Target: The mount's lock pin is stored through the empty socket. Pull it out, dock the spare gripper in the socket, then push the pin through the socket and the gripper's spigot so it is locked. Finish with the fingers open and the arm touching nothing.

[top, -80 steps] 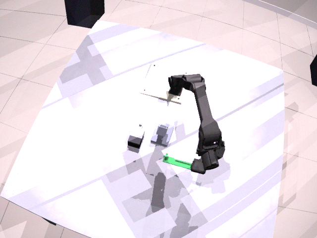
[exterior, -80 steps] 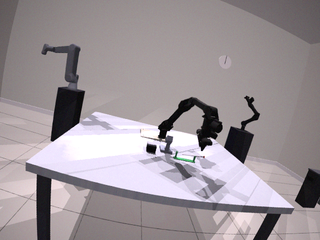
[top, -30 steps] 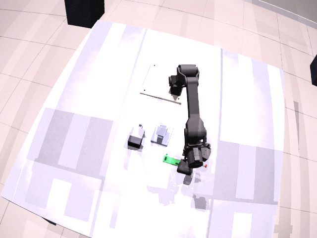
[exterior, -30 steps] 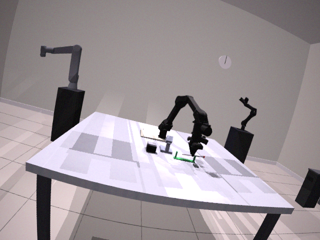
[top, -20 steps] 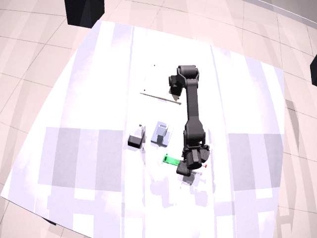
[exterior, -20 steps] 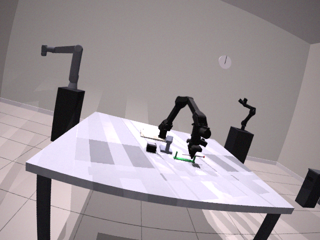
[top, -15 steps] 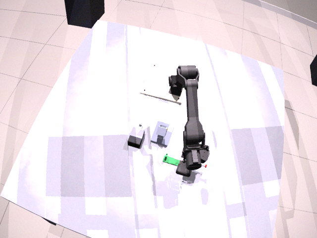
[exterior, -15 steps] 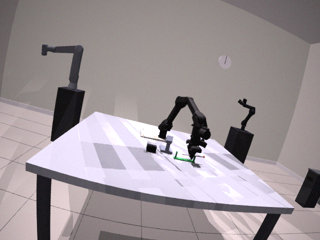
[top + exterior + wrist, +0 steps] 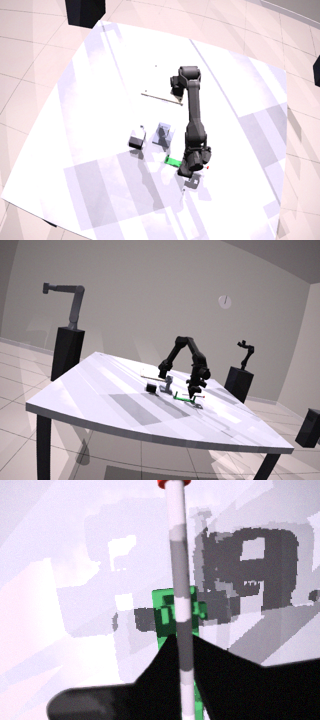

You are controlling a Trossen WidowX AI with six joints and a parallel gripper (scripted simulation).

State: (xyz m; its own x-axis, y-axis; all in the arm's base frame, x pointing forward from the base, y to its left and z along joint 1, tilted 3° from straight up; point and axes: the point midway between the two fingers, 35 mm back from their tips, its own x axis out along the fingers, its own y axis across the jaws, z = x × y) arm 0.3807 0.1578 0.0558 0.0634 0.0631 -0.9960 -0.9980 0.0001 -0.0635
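Wrist view: gripper (image 9: 186, 655) clamped nearly shut on the red-capped lock pin (image 9: 178, 580); no writing legible.

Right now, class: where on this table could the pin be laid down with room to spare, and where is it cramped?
Roomy: the table's near stretch in front of the dark block, and the side beyond the arm. Cramped: among the block, grey mount and green cradle, where the end effector grips the pin.

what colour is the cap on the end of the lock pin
Red; the cap tops the white lock pin, clearest in the wrist view.
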